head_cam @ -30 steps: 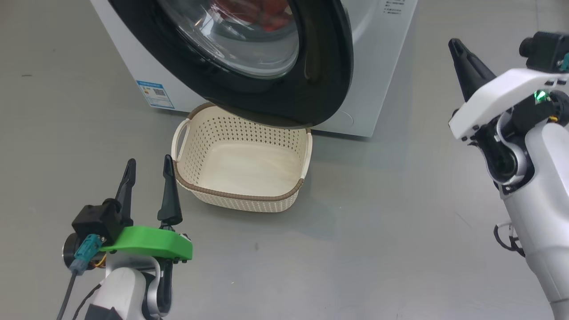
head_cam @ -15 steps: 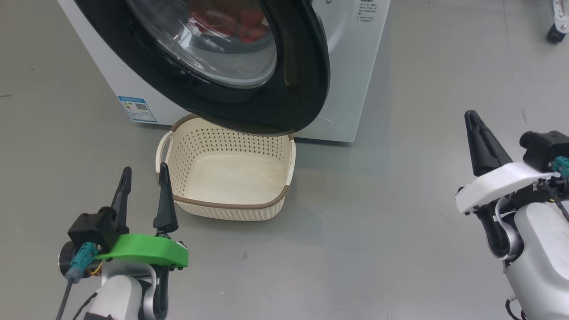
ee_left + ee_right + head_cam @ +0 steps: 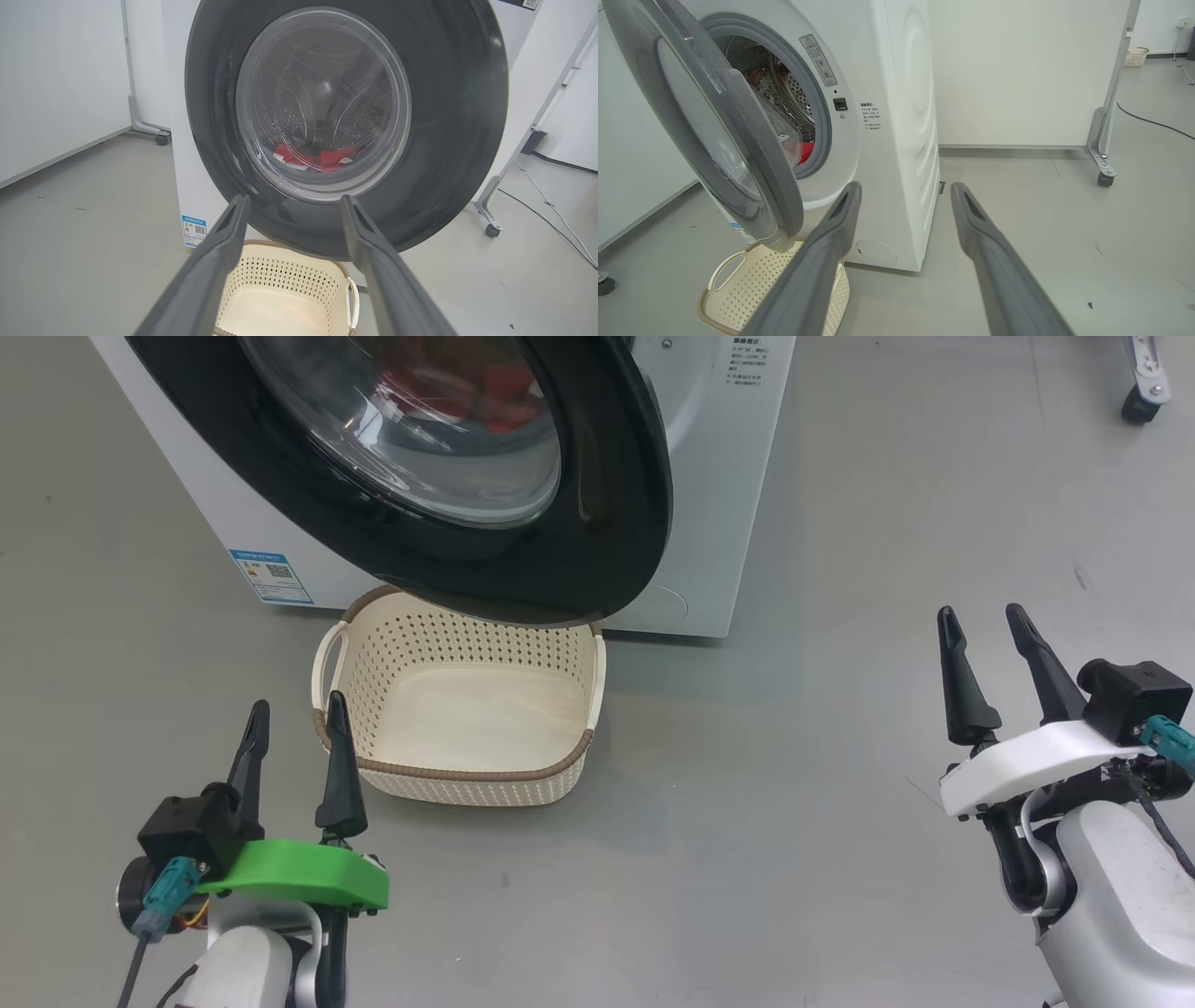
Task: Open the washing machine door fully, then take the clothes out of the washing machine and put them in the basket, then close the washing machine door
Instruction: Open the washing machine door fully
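Left claw point(image 3: 298, 702) and right claw point(image 3: 980, 611) spread wide, empty | step: door point(image 3: 616, 504) partly open | next: swing it fully open.

- Blue label point(image 3: 271, 577), low on the front of the washing machine point(image 3: 719, 476), at the left corner near the floor: QR code and coloured bars discernible; print too small to read.
- Warning sticker point(image 3: 817, 59), on the front panel just beside the grey gasket point(image 3: 823, 116): triangular hazard sign at the top, fine print below; not legible.
- Printed text block point(image 3: 871, 115), on the same panel, below the warning sticker: several short dark lines; characters not legible.
- Brand names, model numbers, digits: none readable.
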Controlling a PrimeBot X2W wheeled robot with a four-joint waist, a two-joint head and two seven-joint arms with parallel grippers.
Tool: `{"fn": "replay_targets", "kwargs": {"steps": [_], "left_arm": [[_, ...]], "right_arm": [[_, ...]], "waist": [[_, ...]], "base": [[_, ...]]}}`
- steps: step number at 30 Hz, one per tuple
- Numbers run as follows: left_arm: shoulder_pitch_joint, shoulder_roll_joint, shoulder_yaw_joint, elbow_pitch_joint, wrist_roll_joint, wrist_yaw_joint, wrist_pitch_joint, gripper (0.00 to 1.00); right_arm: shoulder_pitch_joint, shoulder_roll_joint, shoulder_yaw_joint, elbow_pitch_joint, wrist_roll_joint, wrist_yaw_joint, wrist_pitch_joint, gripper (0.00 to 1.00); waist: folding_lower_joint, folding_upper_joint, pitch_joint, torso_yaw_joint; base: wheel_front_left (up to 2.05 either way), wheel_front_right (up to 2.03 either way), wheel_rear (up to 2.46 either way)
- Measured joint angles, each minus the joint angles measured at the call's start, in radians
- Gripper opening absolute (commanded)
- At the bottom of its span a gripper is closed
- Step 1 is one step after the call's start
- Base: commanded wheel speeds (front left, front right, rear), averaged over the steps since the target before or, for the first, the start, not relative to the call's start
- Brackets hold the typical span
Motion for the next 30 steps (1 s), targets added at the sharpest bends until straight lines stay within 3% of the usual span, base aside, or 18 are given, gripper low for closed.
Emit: {"fn": "replay_targets", "kwargs": {"steps": [30], "left_arm": [[0.015, 0.000, 0.001, 0.012, 0.005, -0.016, 0.000, 1.00]], "right_arm": [[0.036, 0.029, -0.047, -0.042, -0.050, -0.007, -0.002, 1.00]], "waist": [[0.0000, 0.0000, -0.009, -0.007]], "base": [[0.00, 0.00, 0.00]]}}
